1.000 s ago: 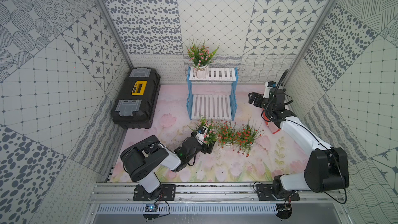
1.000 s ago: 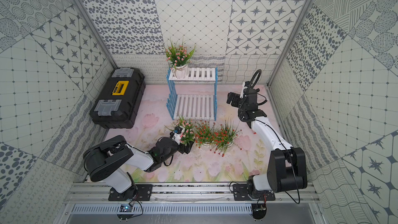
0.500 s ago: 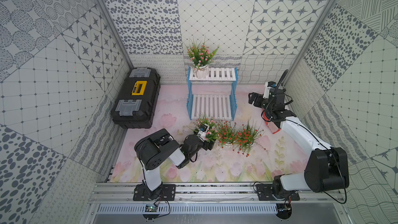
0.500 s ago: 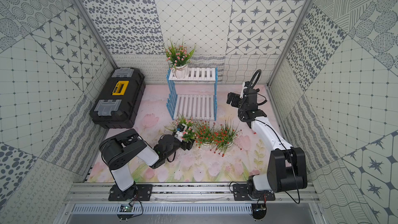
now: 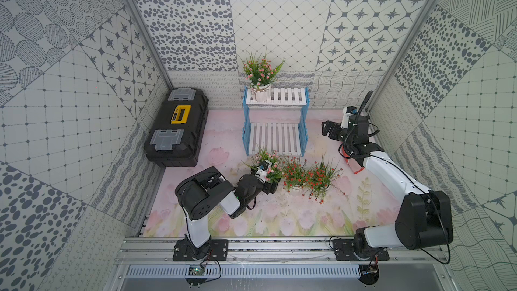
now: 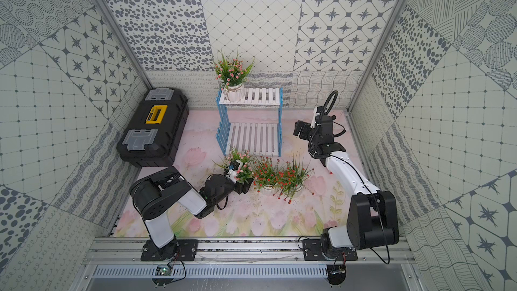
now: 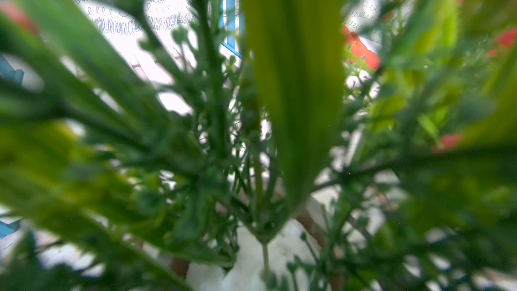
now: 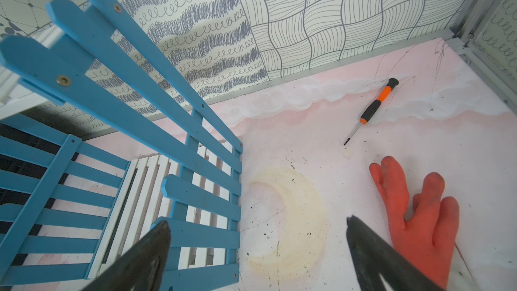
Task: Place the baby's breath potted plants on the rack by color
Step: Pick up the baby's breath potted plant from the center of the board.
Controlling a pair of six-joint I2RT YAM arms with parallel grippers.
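The fingers of the left gripper point(image 5: 272, 184) are buried in the leaves of the pink plant on the floor point(image 5: 267, 162), and I cannot tell whether they are closed on its white pot point(image 7: 251, 264). The fingers point(image 8: 148, 253) of the right gripper point(image 8: 257, 247) stand wide apart with nothing between them. The biggest hazard is the rack point(image 5: 275, 138), just beyond the left fingers. Its lower shelf is bare, and its upper shelf, farther off and higher, carries the other pink plant point(image 5: 260, 74) at one end, so a low or hurried carry could strike the blue side frame or topple that plant. Next, the two red plants point(image 5: 293, 172) stand right beside the left fingers, their sprigs mingling with the pink one's, so a lift could drag or tip them. A smaller risk is a grip on stems rather than the pot, which would likely let the plant sag or slip. The right fingers hang beside the rack's frame, with an orange glove point(image 8: 419, 214) and a screwdriver point(image 8: 372, 107) on the floor past them, and a careless swing might nudge either.
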